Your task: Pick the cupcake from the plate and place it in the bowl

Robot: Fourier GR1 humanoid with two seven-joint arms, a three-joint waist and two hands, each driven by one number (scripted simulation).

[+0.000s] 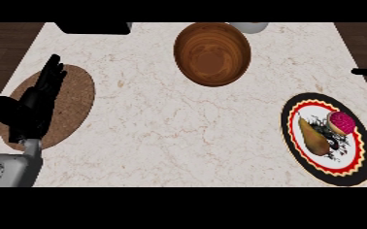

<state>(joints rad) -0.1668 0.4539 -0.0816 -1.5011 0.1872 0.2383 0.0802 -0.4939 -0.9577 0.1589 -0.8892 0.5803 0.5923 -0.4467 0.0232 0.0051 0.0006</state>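
A cupcake (341, 122) with pink frosting sits on the right part of a patterned plate (301, 106) at the counter's right side, next to a brown pear (313, 138). A wooden bowl (212, 53) stands near the back middle of the counter, holding nothing. My left hand (37, 102) rests open at the left edge, fingers straight and pointing up, over a round cork mat (75, 97). It is far from both the plate and the bowl. My right hand shows only a fingertip at the right edge of the head view.
A black object (93, 27) lies at the back left edge. A pale round item (249, 26) peeks out behind the bowl. A small dark tip (359, 72) pokes in at the right edge. Marble counter (165, 126) spans between mat and plate.
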